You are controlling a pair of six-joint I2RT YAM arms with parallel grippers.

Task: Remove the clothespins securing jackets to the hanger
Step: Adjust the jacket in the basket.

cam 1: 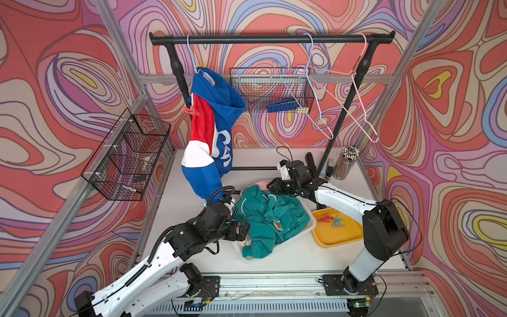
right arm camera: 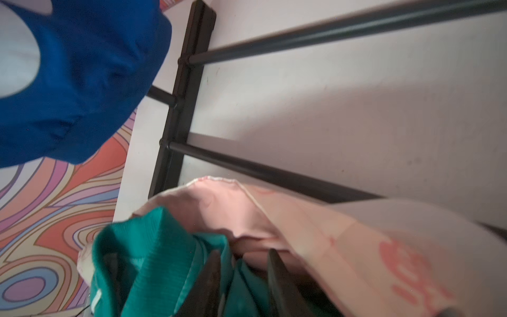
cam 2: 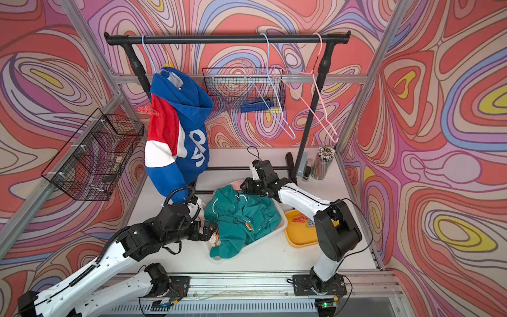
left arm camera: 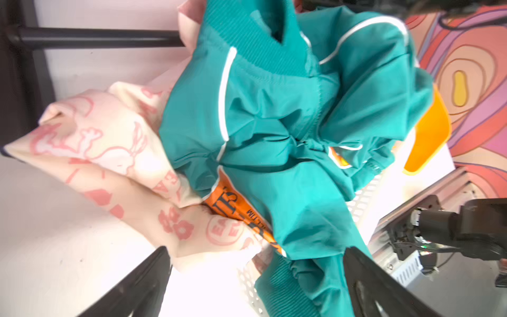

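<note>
Here, there are three jackets. The blue-red-white jacket (cam 1: 219, 109) hangs far left on the black rail (cam 1: 260, 39) from one light-blue hanger (cam 1: 190, 52). The teal jacket (cam 1: 271, 219) and the pink-and-cream jacket (left arm camera: 109, 142) lie heaped in the single white tray (cam 1: 310, 227) mid-table.

Two other hangers hang bare at the rail's right end, a bare blue hanger (cam 1: 331, 136) and a pink hanger (cam 1: 375, 139).

Two clothespins show on the hanging jacket: a red-orange clothespin (cam 1: 191, 111) on its left edge and a yellow clothespin (cam 1: 203, 64) at the collar. Loose clothespins (cam 1: 330, 219), at least four, red-orange and teal-grey, lie in the yellow tray (cam 1: 343, 238), near right.

The left gripper (left arm camera: 255, 249) stands spread wide at the heap's near-left side, holding nothing. The right gripper (right arm camera: 244, 252), at the heap's far side, has its jaws narrow over teal and pink folds. Whether they pinch cloth cannot be told.
</note>
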